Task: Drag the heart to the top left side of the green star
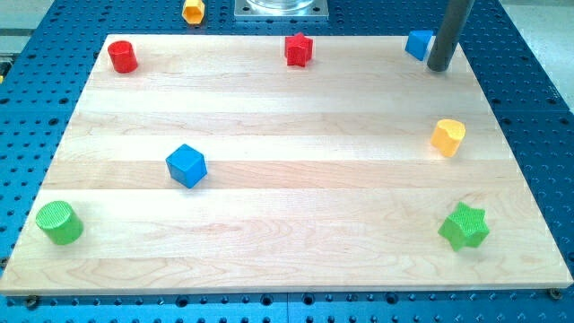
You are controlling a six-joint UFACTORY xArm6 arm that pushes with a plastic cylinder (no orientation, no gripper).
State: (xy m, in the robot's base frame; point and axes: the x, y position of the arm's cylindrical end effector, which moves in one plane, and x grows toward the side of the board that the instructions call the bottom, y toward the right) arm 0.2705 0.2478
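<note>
Rod resting at upper right
My tip (439, 67) is just right of the blue block (418, 44), well above the yellow heart (448, 137) and green star (464, 226); there are no jaws.

A red cylinder (122, 56) stood near the top left corner of the wooden tabletop (287, 179). A red star (299, 49) stood at the middle of the top edge. A blue block (418, 44) was near the top right corner. A blue cube (186, 165) lay left of the centre. A green cylinder (59, 222) stood near the bottom left corner. A yellow hexagonal block (193, 11) lay beyond the top edge, on the blue perforated surface (45, 54).
</note>
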